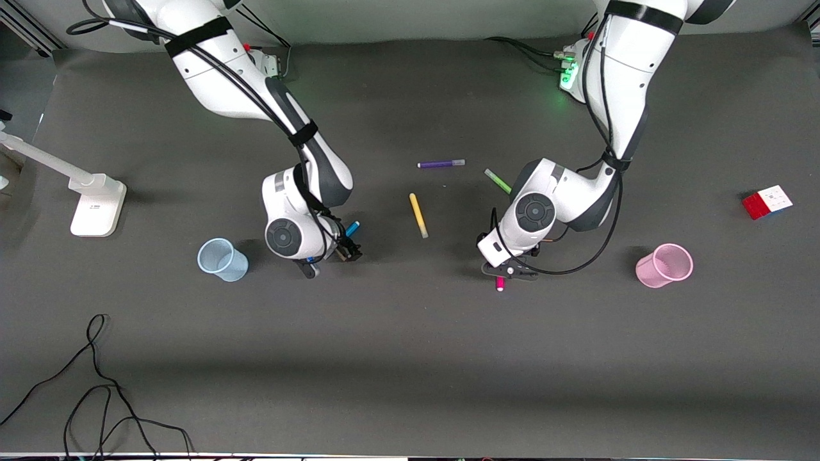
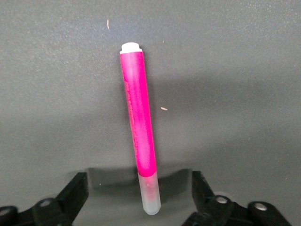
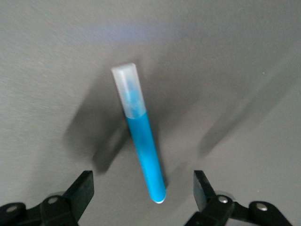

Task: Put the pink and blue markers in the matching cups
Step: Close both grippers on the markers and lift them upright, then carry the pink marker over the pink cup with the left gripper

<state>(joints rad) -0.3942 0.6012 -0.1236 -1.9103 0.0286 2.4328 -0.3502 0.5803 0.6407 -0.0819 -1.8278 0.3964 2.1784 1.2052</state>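
The pink marker (image 2: 140, 122) lies flat on the dark mat; in the front view only its end (image 1: 500, 283) shows below the left hand. My left gripper (image 2: 138, 181) (image 1: 512, 266) is open and low over it, with the pale cap end between the spread fingers and touching neither. The blue marker (image 3: 146, 150) (image 1: 352, 227) also lies flat. My right gripper (image 3: 143, 181) (image 1: 333, 251) is open and straddles its butt end without touching it. The pale blue cup (image 1: 222, 259) stands toward the right arm's end, the pale pink cup (image 1: 665, 264) toward the left arm's end.
A purple pen (image 1: 441, 164), a yellow pen (image 1: 418, 215) and a lime green pen (image 1: 498, 181) lie between the arms. A colour cube (image 1: 767, 202) sits past the pink cup. A white stand (image 1: 96, 202) and loose cables (image 1: 96, 384) are at the right arm's end.
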